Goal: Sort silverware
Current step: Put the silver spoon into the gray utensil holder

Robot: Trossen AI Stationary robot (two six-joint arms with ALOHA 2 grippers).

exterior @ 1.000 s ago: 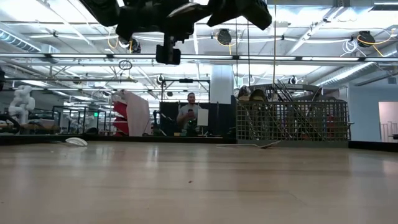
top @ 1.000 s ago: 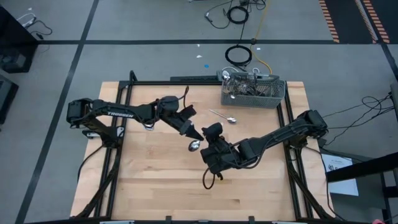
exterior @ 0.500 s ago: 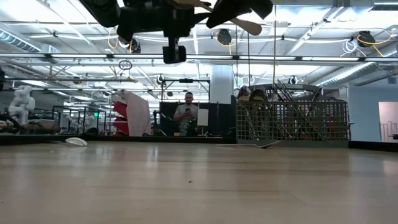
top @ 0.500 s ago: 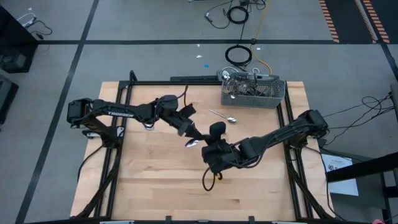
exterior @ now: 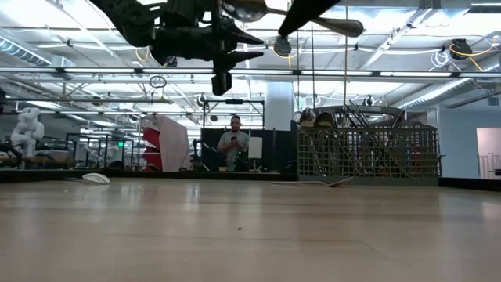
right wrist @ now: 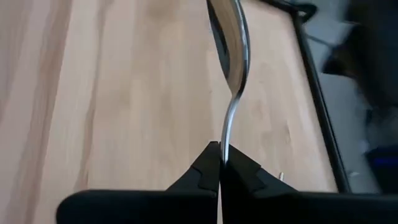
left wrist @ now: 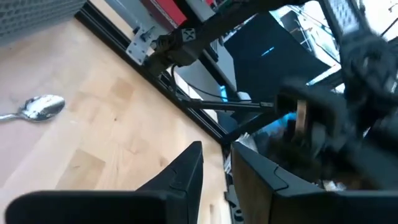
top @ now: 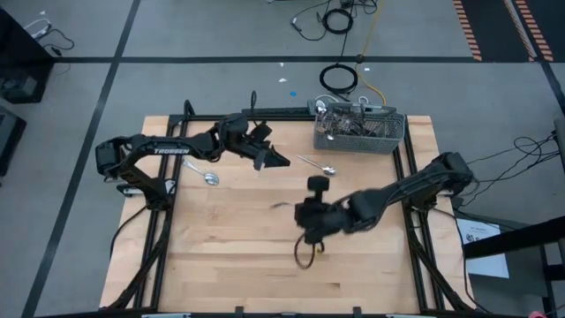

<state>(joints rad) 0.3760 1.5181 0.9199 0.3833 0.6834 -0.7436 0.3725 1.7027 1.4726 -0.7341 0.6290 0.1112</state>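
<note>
Over the middle of the table my right gripper (top: 296, 209) is shut on a silver spoon (right wrist: 229, 43), well above the wood. My left gripper (top: 275, 162) stands open farther back and to the left, with nothing between its fingers (left wrist: 186, 171). A second spoon (top: 210, 177) lies flat on the table under the left arm. A third spoon (top: 318, 165) lies flat just in front of the grey wire-mesh basket (top: 357, 130), which holds more silverware standing upright. My right gripper pinches the spoon's thin handle (right wrist: 222, 146) between its two fingers. The fingers come from the table's right, slanting down. The spoon runs on ahead of the fingertips with its bowl (right wrist: 229, 37) foremost. It is lifted clear of the table.
The basket stands at the far right of the wooden tabletop (top: 229, 256). A black frame (top: 177, 132) runs along the table's edges. The near half of the table is bare wood. A person (exterior: 235, 149) stands in the room beyond the far edge.
My left gripper has let go of the spoon and drawn back toward the table's far left. The spoon stays in the air with my right gripper, which has moved slightly toward the table's right edge.
</note>
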